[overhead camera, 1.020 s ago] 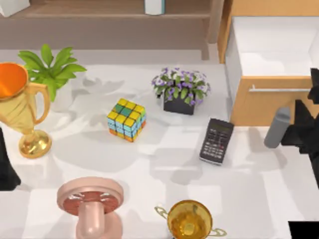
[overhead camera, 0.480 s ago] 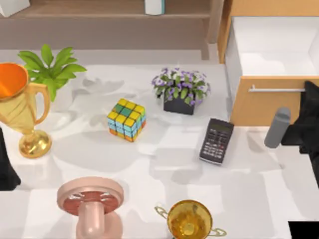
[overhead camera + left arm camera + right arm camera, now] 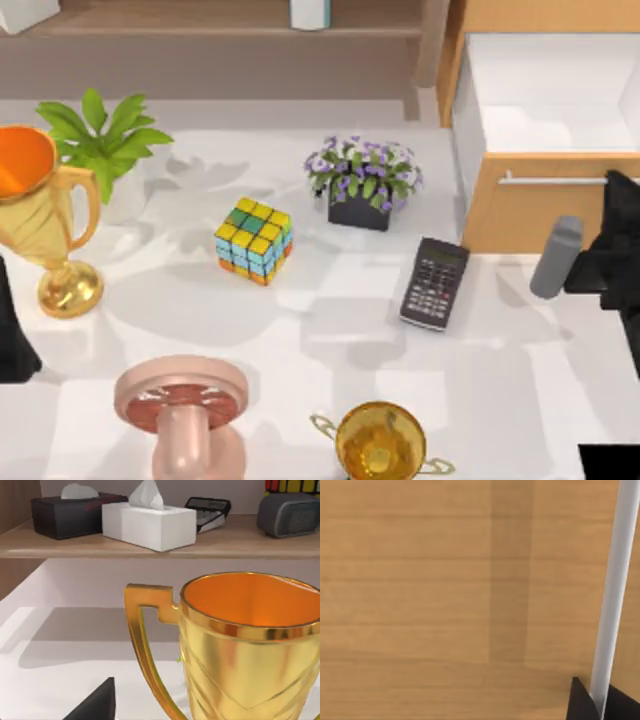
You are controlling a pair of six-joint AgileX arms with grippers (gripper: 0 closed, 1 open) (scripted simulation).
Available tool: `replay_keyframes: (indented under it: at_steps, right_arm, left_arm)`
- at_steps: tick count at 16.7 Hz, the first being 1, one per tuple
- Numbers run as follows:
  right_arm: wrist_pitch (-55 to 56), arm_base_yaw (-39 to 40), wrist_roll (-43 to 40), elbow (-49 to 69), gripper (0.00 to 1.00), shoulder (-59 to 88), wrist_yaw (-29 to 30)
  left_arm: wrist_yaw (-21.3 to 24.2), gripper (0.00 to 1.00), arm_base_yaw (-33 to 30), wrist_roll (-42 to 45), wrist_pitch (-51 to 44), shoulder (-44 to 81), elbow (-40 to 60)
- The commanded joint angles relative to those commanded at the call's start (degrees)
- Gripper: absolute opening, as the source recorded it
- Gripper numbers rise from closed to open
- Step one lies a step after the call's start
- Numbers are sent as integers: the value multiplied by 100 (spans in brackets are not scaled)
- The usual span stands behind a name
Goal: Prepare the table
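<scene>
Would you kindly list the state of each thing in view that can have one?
drawer: pulled open, nothing seen inside
right gripper: at the drawer's silver handle, fingers either side of the bar
big gold trophy: upright
calculator: lying flat
left gripper: parked at the table's left edge

right end effector [image 3: 622, 195] slid along the drawer's silver handle [image 3: 555, 180], drawer still open
</scene>
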Motion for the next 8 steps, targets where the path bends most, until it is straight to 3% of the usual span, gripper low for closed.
replay_keyframes:
  at_steps: [8]
  right_arm:
    - [-485,-196,14,684,0,223,-178]
  left_arm:
    - [0,100,0,0,0,0,0]
